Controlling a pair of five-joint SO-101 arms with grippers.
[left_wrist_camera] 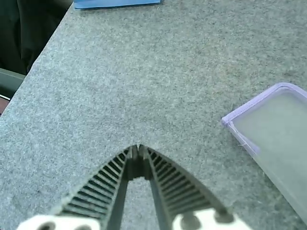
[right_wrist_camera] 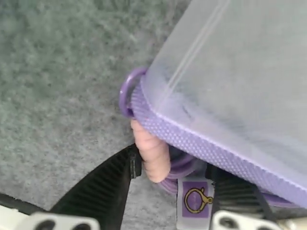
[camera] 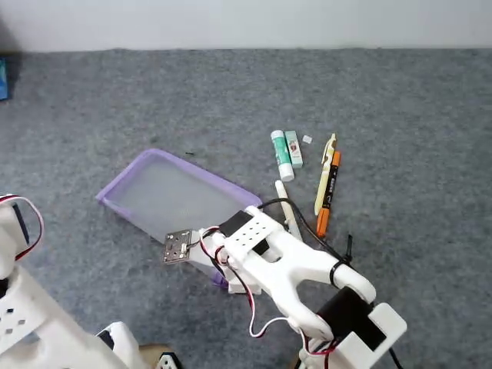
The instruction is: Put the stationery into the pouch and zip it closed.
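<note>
The translucent purple pouch point(camera: 173, 192) lies flat on the grey felt, left of centre. My right gripper point(right_wrist_camera: 175, 182) is at its near corner, open around the zipper pull point(right_wrist_camera: 151, 155), a pinkish tab beside a purple loop and tag. To the pouch's right lie the stationery: a green-capped glue stick point(camera: 282, 156), a small eraser-like block point(camera: 294, 148), a white stick point(camera: 287, 209), a cream pen point(camera: 327, 173) and an orange pen point(camera: 329, 192). My left gripper point(left_wrist_camera: 138, 149) is shut on nothing, over bare felt, apart from the pouch's corner point(left_wrist_camera: 268, 120).
The small plate point(camera: 177, 247) above the pouch's near edge is the camera board on the right arm's wrist. A tiny white scrap point(camera: 307, 139) lies near the glue stick. A blue item point(left_wrist_camera: 115, 4) rests at the felt's far edge. The left arm point(camera: 23, 307) stands at the lower left.
</note>
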